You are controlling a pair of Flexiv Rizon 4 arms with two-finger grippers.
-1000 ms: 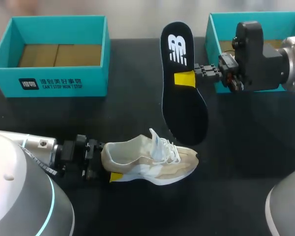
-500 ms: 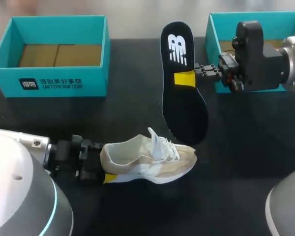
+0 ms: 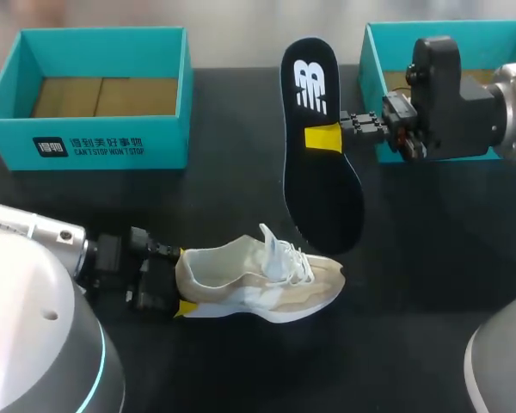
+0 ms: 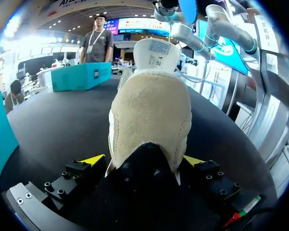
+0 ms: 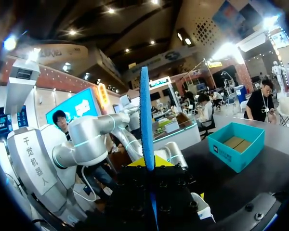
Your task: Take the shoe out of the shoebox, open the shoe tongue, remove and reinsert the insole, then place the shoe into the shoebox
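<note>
Left gripper [image 3: 179, 280] sits low at the near left of the black table [image 3: 430, 258]. Its two yellow tips are clamped on the heel of the shoe [image 3: 258, 280], one on each side. In the left wrist view the gripper [image 4: 143, 161] has that heel [image 4: 149, 120] filling the space between its fingers, tips pressed to either flank.

The shoe is cream and beige and rests on the table with its toe pointing towards our right. It is outside both boxes, near the front edge. The tongue stands up and the opening is bare.

Right gripper [image 3: 325, 138] comes in from the right, above the table's far half, and is closed on the insole [image 3: 321, 146] at about mid-length. The insole is dark and hangs in the air. The heel end, with its white mark, points to the far side; the toe end comes down close over the shoe's laces. We cannot tell whether they touch. In the right wrist view the insole [image 5: 145, 120] shows edge-on as a thin blue strip, pinched between the tips of the gripper [image 5: 148, 161].

The left teal box [image 3: 86, 142] is at the far left, open, with a brown cardboard floor. The right teal box [image 3: 374, 60] is at the far right, partly hidden by our right arm.
</note>
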